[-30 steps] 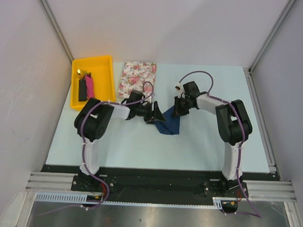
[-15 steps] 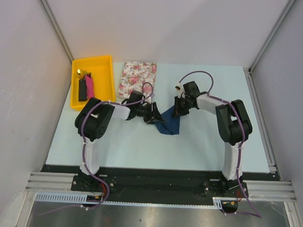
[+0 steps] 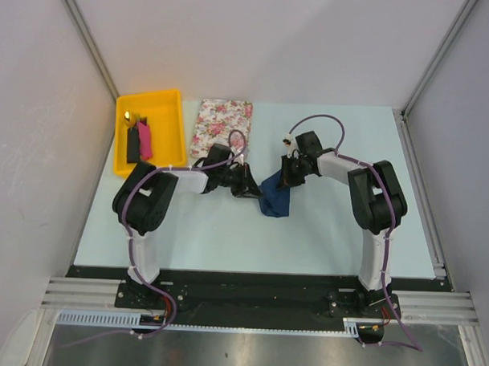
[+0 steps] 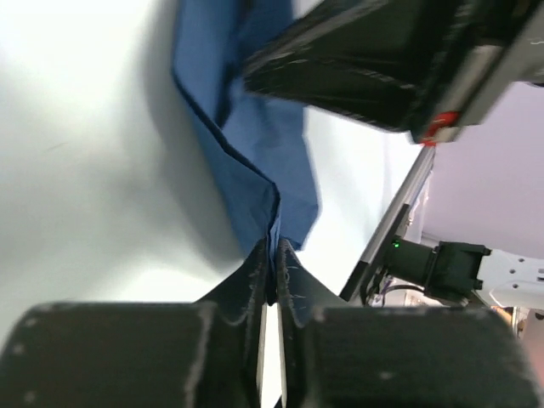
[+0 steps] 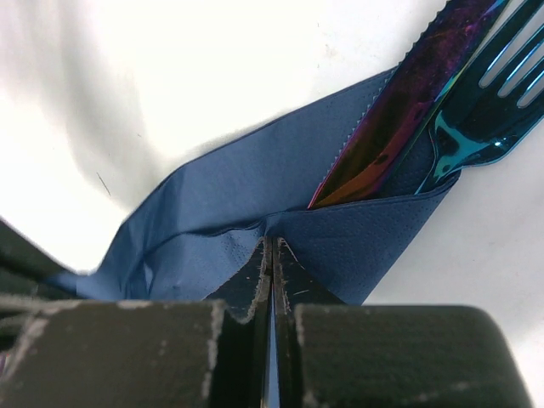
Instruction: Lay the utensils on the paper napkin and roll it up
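Note:
The dark navy paper napkin (image 3: 274, 198) lies folded and bunched mid-table between both arms. In the right wrist view, the utensils poke out of its fold: an iridescent serrated knife (image 5: 398, 123) and a blue fork (image 5: 480, 98). My right gripper (image 5: 273, 248) is shut on the folded napkin (image 5: 255, 191) just below them. From the left, my left gripper (image 4: 274, 257) is shut on the napkin's (image 4: 242, 144) edge, pinching the thin sheet between its tips. In the top view the left gripper (image 3: 250, 186) and right gripper (image 3: 289, 179) face each other across the napkin.
A pink-and-white floral mat (image 3: 221, 126) lies at the back. Left of it, a yellow bin (image 3: 172, 136) holds a black block (image 3: 133, 145) and a pink block (image 3: 144, 139). The right arm's dark body (image 4: 374, 59) fills the top of the left wrist view.
The left gripper has closed onto the napkin's left edge and lifted slightly. The napkin looks more bunched. The right gripper stayed shut in place.

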### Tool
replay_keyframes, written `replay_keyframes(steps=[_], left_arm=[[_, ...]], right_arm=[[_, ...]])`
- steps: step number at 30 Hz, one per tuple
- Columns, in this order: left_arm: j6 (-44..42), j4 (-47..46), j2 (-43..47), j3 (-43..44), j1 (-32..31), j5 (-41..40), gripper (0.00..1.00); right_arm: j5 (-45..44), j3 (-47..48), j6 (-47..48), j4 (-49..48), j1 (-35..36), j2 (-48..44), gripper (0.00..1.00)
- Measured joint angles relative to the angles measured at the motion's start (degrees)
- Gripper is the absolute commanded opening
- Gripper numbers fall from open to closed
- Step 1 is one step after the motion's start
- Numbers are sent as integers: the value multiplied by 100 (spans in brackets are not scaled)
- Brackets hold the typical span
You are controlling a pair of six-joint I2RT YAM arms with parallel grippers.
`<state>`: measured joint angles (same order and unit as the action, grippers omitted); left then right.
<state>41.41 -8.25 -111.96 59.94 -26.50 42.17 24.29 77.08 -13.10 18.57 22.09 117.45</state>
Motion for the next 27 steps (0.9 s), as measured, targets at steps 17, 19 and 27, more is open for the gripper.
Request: replay_keyframes(steps=[17,19,27], left_arm=[[240,-549,-568,647,-750,114,9],[304,-588,-717,675,-778,114,9],[476,-614,-1032,739,-822,20,2]], right_arm=[[20,-22,-28,-52,0,2,0],[31,-26,-31,-61,-4,2,0],[133,-37,-39,-90,-42,2,3]])
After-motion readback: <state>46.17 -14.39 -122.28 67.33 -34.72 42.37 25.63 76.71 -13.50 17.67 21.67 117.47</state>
